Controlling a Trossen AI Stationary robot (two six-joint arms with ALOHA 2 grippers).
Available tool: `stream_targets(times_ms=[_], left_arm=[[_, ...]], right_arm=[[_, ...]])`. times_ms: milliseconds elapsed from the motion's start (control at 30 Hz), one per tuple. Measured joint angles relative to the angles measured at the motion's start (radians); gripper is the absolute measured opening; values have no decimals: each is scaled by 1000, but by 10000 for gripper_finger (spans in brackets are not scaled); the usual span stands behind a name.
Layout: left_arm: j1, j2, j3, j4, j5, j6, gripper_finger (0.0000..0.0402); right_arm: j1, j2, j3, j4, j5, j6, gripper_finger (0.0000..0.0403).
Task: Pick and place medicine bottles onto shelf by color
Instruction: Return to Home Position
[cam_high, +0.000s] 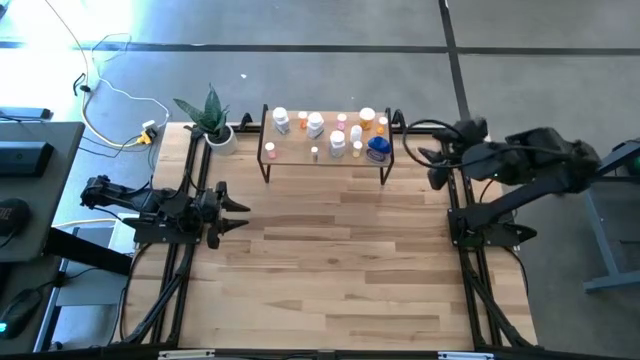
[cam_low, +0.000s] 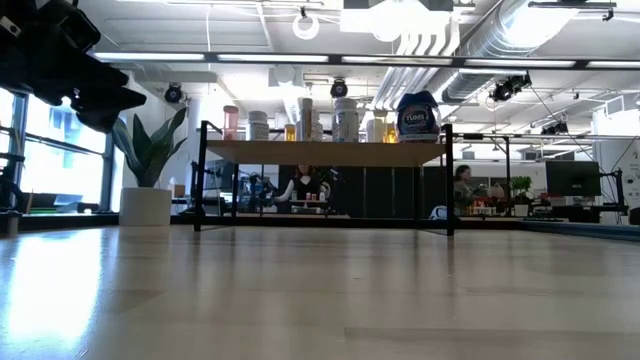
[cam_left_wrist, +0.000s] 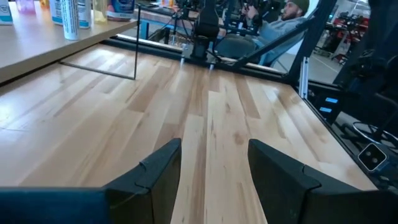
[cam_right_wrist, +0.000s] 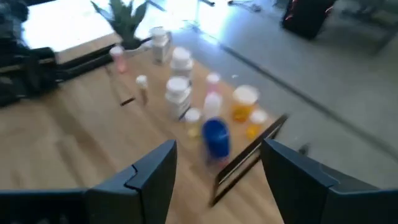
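Observation:
The shelf (cam_high: 300, 152), a light-wood board on thin black legs, stands at the table's far middle. Several medicine bottles (cam_high: 337, 130) stand upright on it: white ones, pink ones, orange ones and a squat blue one (cam_high: 378, 148) at its right end. The blue bottle also shows in the right wrist view (cam_right_wrist: 216, 137) and the low view (cam_low: 417, 117). My left gripper (cam_high: 243, 215) is open, low over the table's left side, with bare wood between its fingers (cam_left_wrist: 214, 155). My right gripper (cam_high: 432, 168) hangs open, high beside the shelf's right end, looking down on the bottles (cam_right_wrist: 217, 162).
A potted plant (cam_high: 215, 125) stands left of the shelf at the table's far left corner. The wide wooden tabletop (cam_high: 340, 260) lies bare in front of the shelf. Cables (cam_high: 120, 100) lie on the floor at the far left. People sit beyond the table (cam_left_wrist: 280, 18).

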Motion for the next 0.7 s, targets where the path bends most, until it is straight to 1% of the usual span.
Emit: stream_targets(times_ms=[100,300,533,600,700], left_arm=[[0,0,0,0,0,0,177],[0,0,0,-1,0,0,177],[0,0,0,-1,0,-1,177],[0,0,0,0,0,-1,177],[0,0,0,-1,0,-1,177]], right_arm=[[0,-139,-220,160,-67,20,224],[-1,-392,-627,548,-233,-77,224],[-1,-612,-996,854,-404,-163,224],[-1,-663,-1091,950,-475,-192,224],[-1,-726,-1224,1110,-620,-243,224]])
